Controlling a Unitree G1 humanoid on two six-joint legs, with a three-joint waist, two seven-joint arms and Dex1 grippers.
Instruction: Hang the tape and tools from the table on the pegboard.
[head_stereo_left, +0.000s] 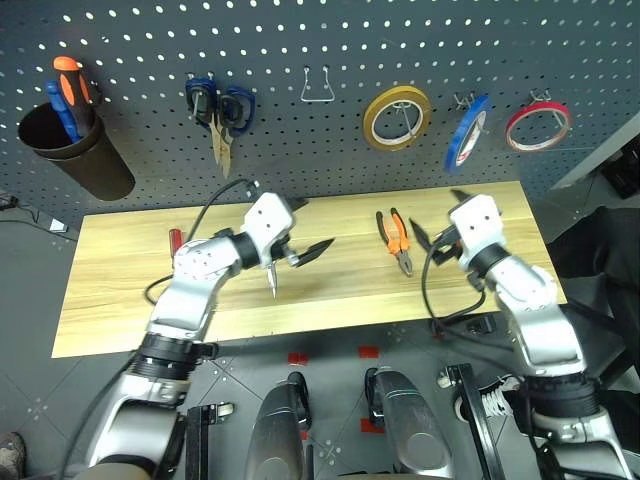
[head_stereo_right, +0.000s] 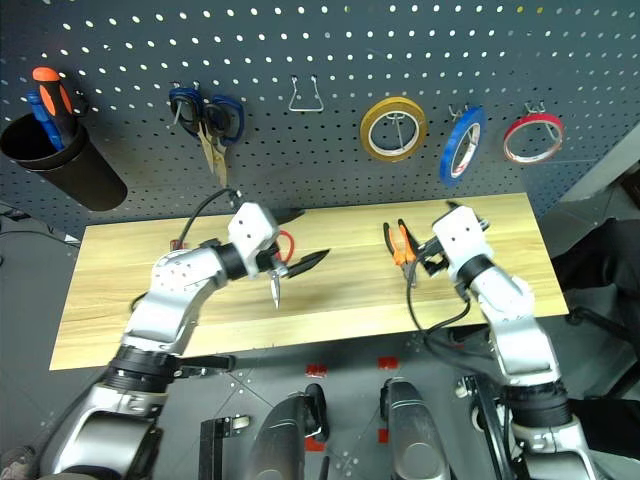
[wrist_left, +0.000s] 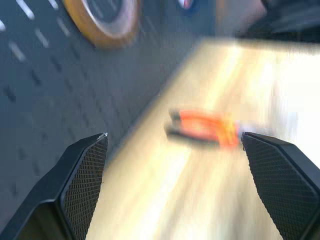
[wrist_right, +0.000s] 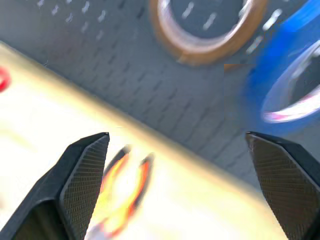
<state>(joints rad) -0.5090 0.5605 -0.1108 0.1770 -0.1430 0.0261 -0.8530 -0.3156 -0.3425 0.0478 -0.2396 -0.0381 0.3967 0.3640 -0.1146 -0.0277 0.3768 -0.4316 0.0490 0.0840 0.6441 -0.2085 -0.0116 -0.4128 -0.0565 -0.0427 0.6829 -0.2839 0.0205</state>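
The blue tape (head_stereo_left: 467, 132) hangs on a hook of the dark pegboard (head_stereo_left: 130, 60), between a yellow and a red ring. On the wooden table (head_stereo_left: 130, 290) lie the orange-and-black pliers (head_stereo_left: 396, 240). A red screwdriver handle (head_stereo_left: 173, 238) peeks out behind my left arm. The scissors' red loop (head_stereo_right: 287, 245) shows behind my left gripper (head_stereo_left: 305, 230), their blade pointing toward the front edge. That gripper hovers open and empty over the table's middle, facing the pliers. My right gripper (head_stereo_left: 438, 215) is open and empty just right of the pliers, below the blue tape.
A black cup (head_stereo_left: 75, 150) with orange and blue screwdrivers hangs at the pegboard's left. Dark blue scissors (head_stereo_left: 220, 110) hang beside an empty wire hook (head_stereo_left: 318, 88). The yellow tape (head_stereo_left: 397, 117) and red tape (head_stereo_left: 538, 125) hang on hooks at the right.
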